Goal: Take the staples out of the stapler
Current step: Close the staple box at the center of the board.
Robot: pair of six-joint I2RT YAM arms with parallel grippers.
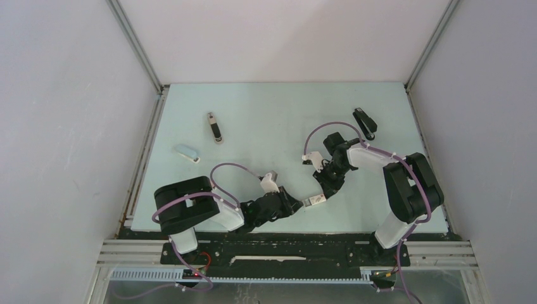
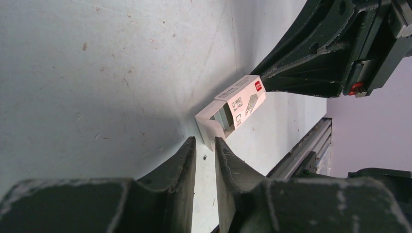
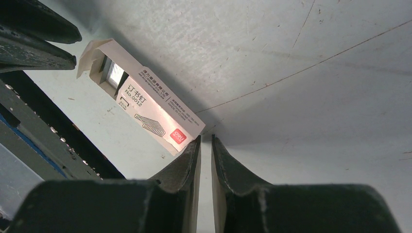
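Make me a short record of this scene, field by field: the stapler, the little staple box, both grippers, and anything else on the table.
stapler: lying back right on the table, beyond the right arm
staple box: near edge, between the grippers, end flap open, staples visible inside
left gripper: jaws nearly together at the box's open flap; grip unclear
right gripper: jaws nearly together at the box's closed end; grip unclear
others: slim dark object left; pale blue object left

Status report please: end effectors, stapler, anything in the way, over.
Left end effector, right end effector: narrowly open, tips at an open staple box, nothing gripped. Stapler back right, untouched. Box sits between both arms.
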